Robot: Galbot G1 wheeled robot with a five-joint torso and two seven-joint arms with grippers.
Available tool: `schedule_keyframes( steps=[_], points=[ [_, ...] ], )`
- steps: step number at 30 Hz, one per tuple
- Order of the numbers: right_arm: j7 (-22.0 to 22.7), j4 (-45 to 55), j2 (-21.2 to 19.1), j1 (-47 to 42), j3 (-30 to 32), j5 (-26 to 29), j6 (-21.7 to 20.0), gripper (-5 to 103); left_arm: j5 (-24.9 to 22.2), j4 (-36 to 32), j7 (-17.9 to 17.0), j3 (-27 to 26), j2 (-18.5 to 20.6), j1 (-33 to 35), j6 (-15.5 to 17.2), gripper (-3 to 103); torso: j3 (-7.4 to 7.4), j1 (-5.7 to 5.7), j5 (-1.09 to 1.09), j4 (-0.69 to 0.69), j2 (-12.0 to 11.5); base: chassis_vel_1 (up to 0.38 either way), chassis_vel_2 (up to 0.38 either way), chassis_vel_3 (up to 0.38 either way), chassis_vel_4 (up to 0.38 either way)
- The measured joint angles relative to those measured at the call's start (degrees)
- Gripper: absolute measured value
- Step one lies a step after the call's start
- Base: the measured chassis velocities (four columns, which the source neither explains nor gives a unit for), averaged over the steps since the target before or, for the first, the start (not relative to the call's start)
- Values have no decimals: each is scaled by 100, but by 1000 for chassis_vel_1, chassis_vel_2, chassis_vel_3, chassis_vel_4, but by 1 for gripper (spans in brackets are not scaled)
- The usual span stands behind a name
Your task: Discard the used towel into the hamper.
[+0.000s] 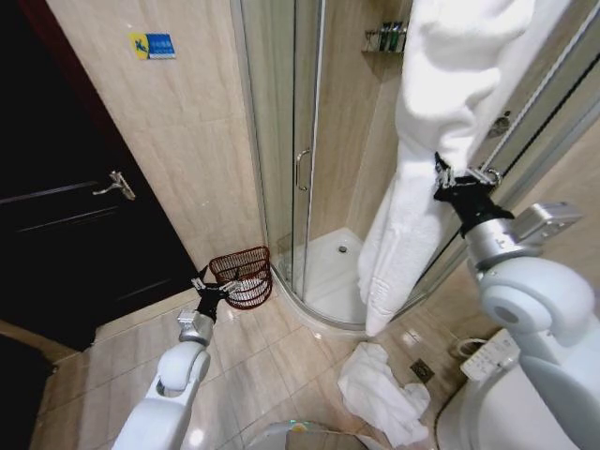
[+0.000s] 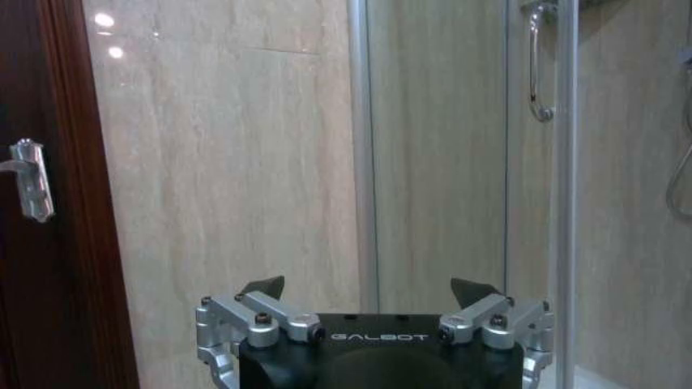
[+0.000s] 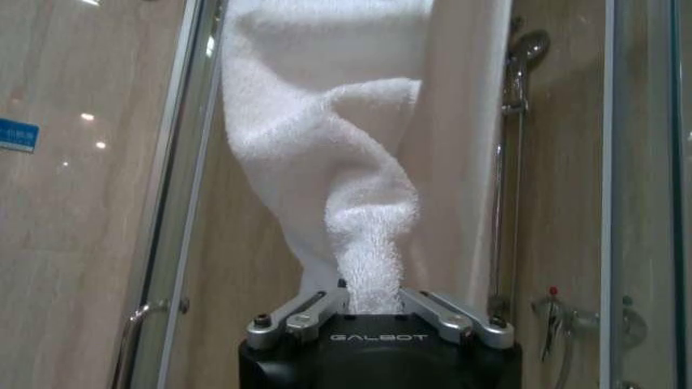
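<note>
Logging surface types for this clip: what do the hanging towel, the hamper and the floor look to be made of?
Hanging towel: white looped terry cloth, likely cotton; the fuzzy pile shows where the right gripper pinches it. Hamper: thin dark red-brown wire, probably coated metal; you can see through its open mesh. Floor: glossy beige tile with grout lines and glare, ceramic or stone. Left gripper hangs open by the hamper.

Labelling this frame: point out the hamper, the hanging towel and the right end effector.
hamper [image 1: 246, 275]: head view, on its wire side wall.
hanging towel [image 1: 441, 103]: head view, on the upper white fold.
right end effector [image 3: 373, 304]: right wrist view, between its fingertips, shut on the towel.
</note>
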Motion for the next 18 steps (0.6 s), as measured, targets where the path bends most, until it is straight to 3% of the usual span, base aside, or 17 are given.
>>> schedule_keyframes(
  steps=[12, 15, 18],
  points=[
    [-115, 188, 315, -677, 96, -474, 139, 5, -8, 0, 8, -54, 10, 30, -51, 100, 0, 0, 1, 0, 0, 0, 0, 0, 0],
    [-145, 216, 466, -835, 102, -607, 172, 5, -9, 0, 9, -59, 10, 35, -61, 100, 0, 0, 1, 0, 0, 0, 0, 0, 0],
    [-288, 206, 891, -1266, 128, -1043, 281, 5, -25, 1, 12, -63, 9, 27, -72, 100, 0, 0, 1, 0, 0, 0, 0, 0, 0]
  ],
)
